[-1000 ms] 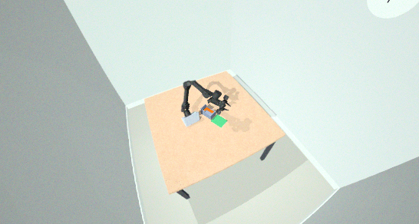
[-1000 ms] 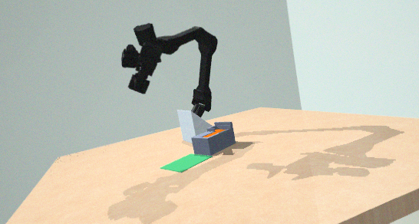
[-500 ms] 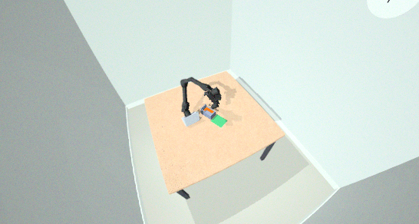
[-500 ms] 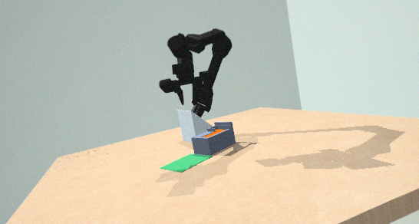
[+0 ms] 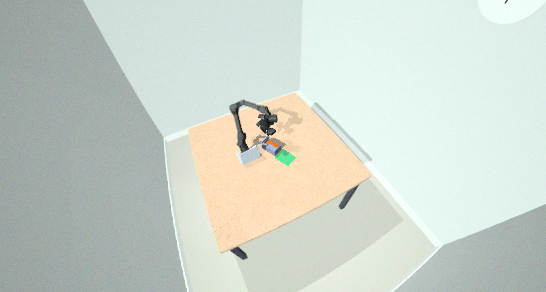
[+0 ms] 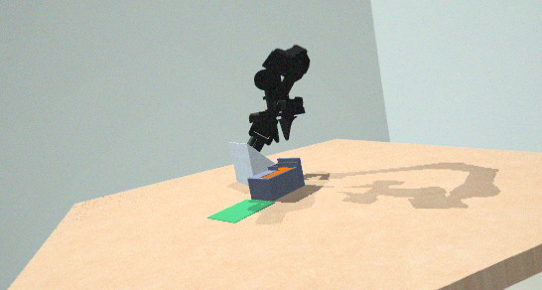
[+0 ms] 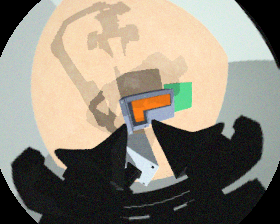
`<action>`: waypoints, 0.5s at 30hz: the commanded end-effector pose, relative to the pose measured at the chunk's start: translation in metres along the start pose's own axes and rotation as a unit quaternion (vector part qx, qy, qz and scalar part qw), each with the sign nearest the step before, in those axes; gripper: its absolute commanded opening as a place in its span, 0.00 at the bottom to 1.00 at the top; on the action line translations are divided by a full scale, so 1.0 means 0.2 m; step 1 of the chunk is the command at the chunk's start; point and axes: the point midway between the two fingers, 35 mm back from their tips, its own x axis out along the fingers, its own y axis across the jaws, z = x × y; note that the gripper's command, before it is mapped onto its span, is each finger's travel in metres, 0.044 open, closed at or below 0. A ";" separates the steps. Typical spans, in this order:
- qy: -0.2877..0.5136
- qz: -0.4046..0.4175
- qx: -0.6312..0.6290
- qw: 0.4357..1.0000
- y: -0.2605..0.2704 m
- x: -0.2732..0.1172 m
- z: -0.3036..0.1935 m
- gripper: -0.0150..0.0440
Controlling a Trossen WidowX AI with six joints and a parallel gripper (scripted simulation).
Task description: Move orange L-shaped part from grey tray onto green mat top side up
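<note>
The orange L-shaped part (image 5: pixel 271 143) (image 6: pixel 278 172) (image 7: pixel 152 102) lies in the pocket of the grey tray (image 5: pixel 274 151) (image 6: pixel 273 187) (image 7: pixel 162 113) and looks flat. Its L-shaped end is at the tray's left in the wrist view, with a dark gap beside it. The green mat (image 5: pixel 286 158) (image 6: pixel 238 212) (image 7: pixel 185 98) lies beside the tray's other end, with nothing on it but shadow. My gripper (image 6: pixel 282 140) (image 7: pixel 139 124) is partly open and empty. It hangs above the tray, clear of the part, and points downward.
A pale grey-white upright panel (image 5: pixel 249 155) (image 6: pixel 241 163) (image 7: pixel 147 169) stands beside the tray near the arm's base. The tray has a raised wall at its end away from the mat. Shadows of the arm fall across the wooden table (image 5: pixel 290 199) (image 6: pixel 347 242).
</note>
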 end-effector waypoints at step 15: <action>0.014 0.020 -0.048 0.999 0.10 0.38 -0.05 0.56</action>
